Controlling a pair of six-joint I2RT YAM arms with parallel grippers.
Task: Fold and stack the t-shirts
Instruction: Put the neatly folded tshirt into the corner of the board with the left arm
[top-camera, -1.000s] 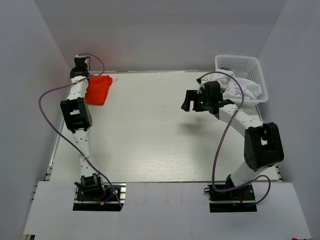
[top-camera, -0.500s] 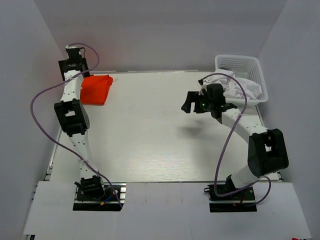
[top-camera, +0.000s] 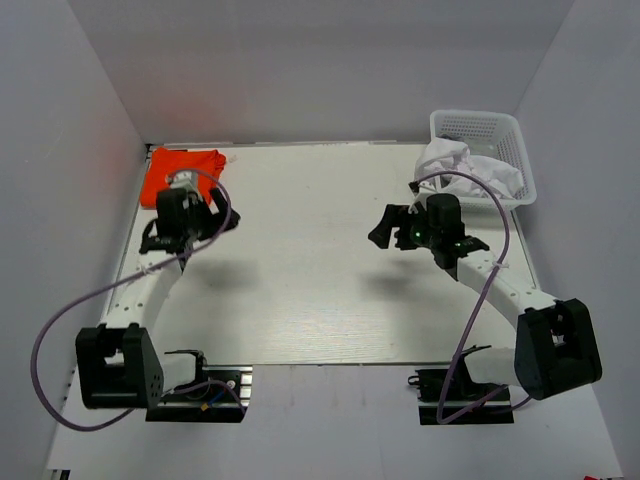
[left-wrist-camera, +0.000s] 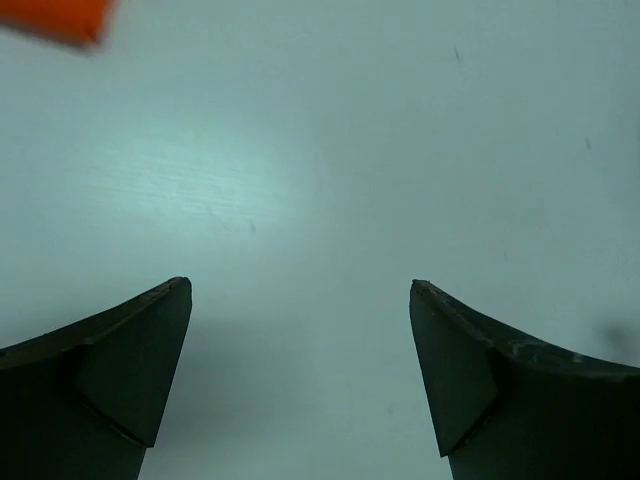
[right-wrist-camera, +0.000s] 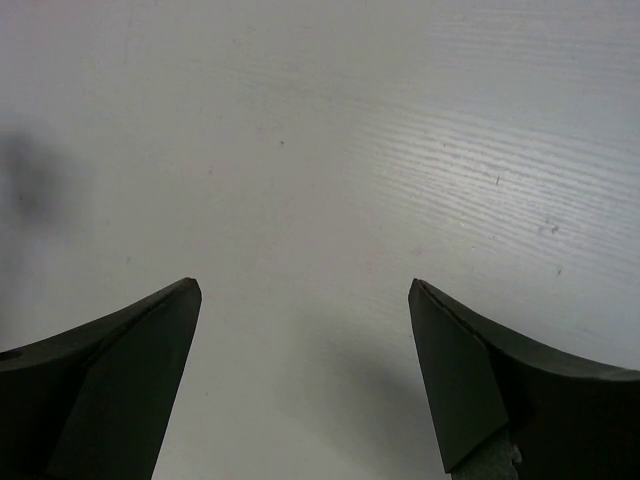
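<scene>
Top external view: the orange shirt (top-camera: 181, 164) lies folded flat at the far left corner of the table (top-camera: 320, 270), against the left wall. The white shirts (top-camera: 470, 170) sit crumpled in a heap at the far right, partly inside the basket (top-camera: 478, 117) and spilling over its near left rim. The left gripper (top-camera: 185, 228) hangs over the table just on the near side of the orange shirt, not touching it. The right gripper (top-camera: 385, 228) hangs over bare table right of centre, near the white shirts but apart from them. In the left wrist view the left gripper (left-wrist-camera: 300, 290) has its 2 fingers spread wide with nothing between them, only bare table below, and a blurred edge of the orange shirt (left-wrist-camera: 55, 18) shows in the top left corner. In the right wrist view the right gripper (right-wrist-camera: 305, 285) is likewise spread wide and holds nothing, with pale wood-grain table beneath it and no cloth in sight.
</scene>
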